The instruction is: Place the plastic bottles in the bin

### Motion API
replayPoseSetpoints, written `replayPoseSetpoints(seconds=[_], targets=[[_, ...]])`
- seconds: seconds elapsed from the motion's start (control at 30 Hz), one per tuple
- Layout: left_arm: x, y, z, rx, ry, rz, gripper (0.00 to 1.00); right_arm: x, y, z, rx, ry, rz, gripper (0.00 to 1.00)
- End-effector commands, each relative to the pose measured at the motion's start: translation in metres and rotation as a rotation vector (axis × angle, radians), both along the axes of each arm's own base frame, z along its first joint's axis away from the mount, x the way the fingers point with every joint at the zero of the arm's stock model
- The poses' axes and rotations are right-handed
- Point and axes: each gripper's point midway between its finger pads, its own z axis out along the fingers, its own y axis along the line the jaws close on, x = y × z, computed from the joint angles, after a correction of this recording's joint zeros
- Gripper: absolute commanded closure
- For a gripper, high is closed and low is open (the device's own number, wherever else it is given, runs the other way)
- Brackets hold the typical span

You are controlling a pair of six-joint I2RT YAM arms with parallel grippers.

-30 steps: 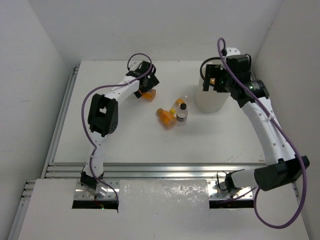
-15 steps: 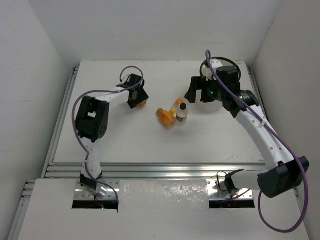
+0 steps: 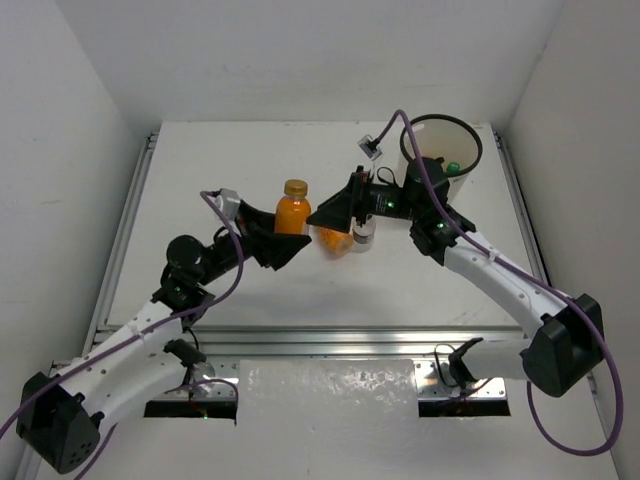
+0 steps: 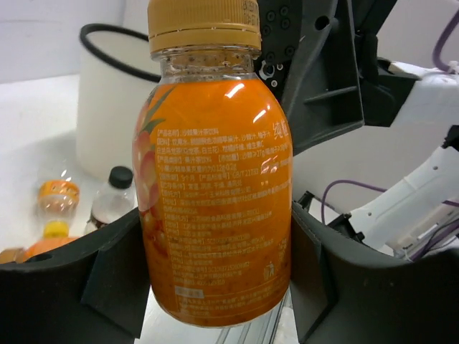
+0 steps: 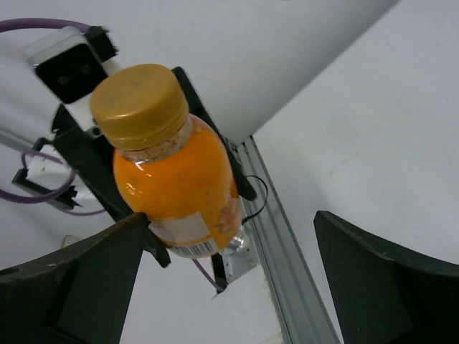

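Note:
My left gripper (image 3: 283,243) is shut on an orange plastic bottle (image 3: 292,208) and holds it upright above the table; the bottle (image 4: 215,193) fills the left wrist view between both pads. My right gripper (image 3: 330,212) stands open just right of it, facing the bottle (image 5: 176,179), with nothing between its fingers (image 5: 72,287). An orange bottle (image 3: 335,241) and a clear black-capped bottle (image 3: 363,233) lie on the table below the right gripper, partly hidden. The white bin (image 3: 408,150) stands at the back right, with a green bottle (image 3: 453,167) inside.
White walls close in the table on the left, back and right. An aluminium rail (image 3: 320,340) runs along the near edge. The right arm (image 3: 480,265) stretches across the table's right half. Purple cables loop from both arms.
The left gripper shut on the orange bottle at the back left, then lifted it up and toward the middle. The right arm swung from the bin leftward to face the bottle.

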Motion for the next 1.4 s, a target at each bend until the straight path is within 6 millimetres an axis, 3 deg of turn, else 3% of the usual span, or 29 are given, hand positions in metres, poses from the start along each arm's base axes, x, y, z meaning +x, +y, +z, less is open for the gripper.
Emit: replayPoseSetpoints(seconds=[0.0,0.1,0.17,0.3,0.33,0.37,0.4,0.43,0.47,0.5,0.53,0.57,0.6,0.63,0.67,0.7,0.73,0.77,0.83,0.87,0.9,0.93,0.97,1.1,1.17,1.2,1.27,1.37], targets=[[-0.02,-0.021,0.011,0.002,-0.079,-0.168,1.0,-0.018,0.01,0.045,0.141,-0.16,0.067,0.01],[-0.026,-0.028,0.017,-0.011,-0.082,-0.219,1.0,-0.022,0.011,0.05,0.14,-0.197,0.052,0.02],[-0.026,-0.03,0.018,-0.017,-0.079,-0.229,1.0,-0.024,0.011,0.048,0.131,-0.192,0.06,0.11],[-0.015,-0.032,0.021,-0.014,-0.054,-0.198,1.0,-0.033,0.013,0.04,0.119,-0.189,0.092,0.11],[-0.015,-0.033,0.023,-0.017,-0.054,-0.197,0.98,-0.034,0.014,0.038,0.111,-0.192,0.09,0.18],[-0.013,-0.032,0.025,-0.023,-0.053,-0.186,0.92,-0.032,0.015,0.037,0.1,-0.202,0.082,0.38],[-0.01,-0.031,0.027,-0.028,-0.044,-0.169,0.82,-0.03,0.014,0.031,0.078,-0.18,0.08,0.46],[-0.008,-0.03,0.028,-0.031,-0.041,-0.156,0.56,-0.03,0.015,0.028,0.067,-0.178,0.081,0.57],[-0.004,-0.028,0.03,-0.033,-0.041,-0.128,0.41,-0.029,0.014,0.028,0.059,-0.185,0.079,0.98],[0.003,-0.026,0.026,-0.017,-0.001,-0.093,0.17,-0.024,0.011,0.026,0.033,-0.185,0.042,1.0],[0.009,-0.023,0.025,-0.007,0.025,-0.05,0.07,-0.02,0.007,0.027,0.013,-0.195,0.006,1.0],[0.025,-0.014,0.033,-0.009,0.034,0.058,0.01,0.007,-0.004,0.036,-0.03,-0.258,-0.149,1.0],[0.037,-0.004,0.01,0.051,0.151,0.152,0.0,0.015,-0.019,0.033,-0.097,-0.245,-0.241,1.0],[0.059,0.02,0.002,0.064,0.221,0.345,0.0,0.03,-0.034,0.036,-0.145,-0.265,-0.344,1.0],[0.067,0.033,0.004,0.059,0.281,0.434,0.0,0.049,-0.055,0.057,-0.188,-0.312,-0.481,1.0],[0.067,0.051,-0.035,0.16,0.417,0.538,0.0,0.078,-0.099,0.043,-0.336,-0.259,-0.727,1.0],[0.074,0.07,-0.047,0.174,0.473,0.663,0.0,0.091,-0.124,0.062,-0.368,-0.27,-0.855,1.0],[0.074,0.078,-0.054,0.197,0.502,0.706,0.0,0.111,-0.167,0.061,-0.424,-0.237,-1.002,1.0],[0.072,0.08,-0.077,0.269,0.559,0.716,0.0,0.135,-0.211,0.046,-0.521,-0.161,-1.138,1.0],[0.075,0.073,-0.087,0.293,0.58,0.699,0.0,0.148,-0.244,0.056,-0.541,-0.159,-1.238,1.0],[0.077,0.069,-0.093,0.302,0.603,0.69,0.0,0.157,-0.264,0.057,-0.571,-0.151,-1.303,1.0],[0.078,0.065,-0.097,0.287,0.646,0.689,0.0,0.173,-0.276,0.043,-0.631,-0.121,-1.331,0.99],[0.081,0.062,-0.097,0.282,0.683,0.698,0.0,0.18,-0.298,0.054,-0.647,-0.115,-1.393,0.99],[0.093,0.046,-0.119,0.269,0.85,0.743,0.0,0.211,-0.326,0.037,-0.729,-0.034,-1.416,0.84],[0.101,0.044,-0.115,0.236,0.917,0.804,0.0,0.223,-0.325,0.023,-0.754,0.015,-1.37,0.06],[0.106,0.042,-0.124,0.253,0.944,0.827,0.0,0.225,-0.325,0.023,-0.759,0.026,-1.363,0.01],[0.11,0.038,-0.124,0.23,1.001,0.863,0.0,0.226,-0.317,0.023,-0.745,0.039,-1.321,0.01],[0.117,0.031,-0.145,0.238,1.077,0.905,0.0,0.216,-0.313,0.03,-0.696,0.016,-1.317,0.01]])
